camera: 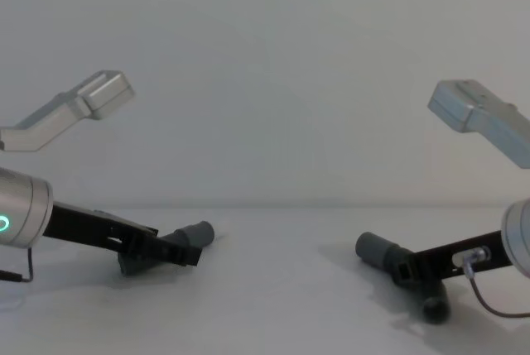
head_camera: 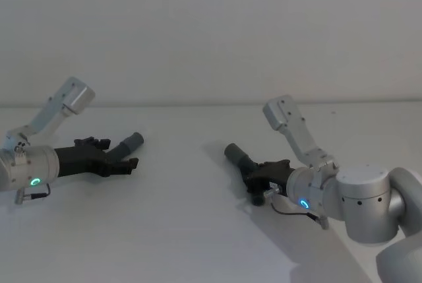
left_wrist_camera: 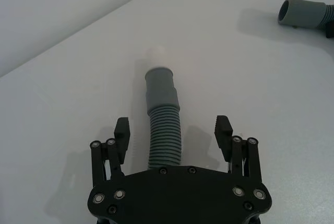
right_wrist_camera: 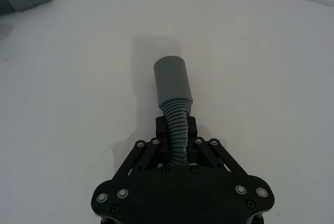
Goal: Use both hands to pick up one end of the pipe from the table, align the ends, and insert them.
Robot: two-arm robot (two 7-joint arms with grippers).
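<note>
Spread wide on the left gripper (left_wrist_camera: 172,127), jaws either side of the ribbed body of the straight piece (left_wrist_camera: 166,140), clear of it on both flanks. Past the jaws, the grey cuff (left_wrist_camera: 160,85) and white tip (left_wrist_camera: 156,54), seemingly lying flat on the table (left_wrist_camera: 250,88). Lower left of the head view for this pair.

Pressed together on the right gripper (right_wrist_camera: 176,130), pinching the ribs of the bent piece (right_wrist_camera: 178,122) just behind the elbow cuff (right_wrist_camera: 174,80). Right of centre in the head view, cuff aimed toward the upper left, well apart from the straight piece.
</note>
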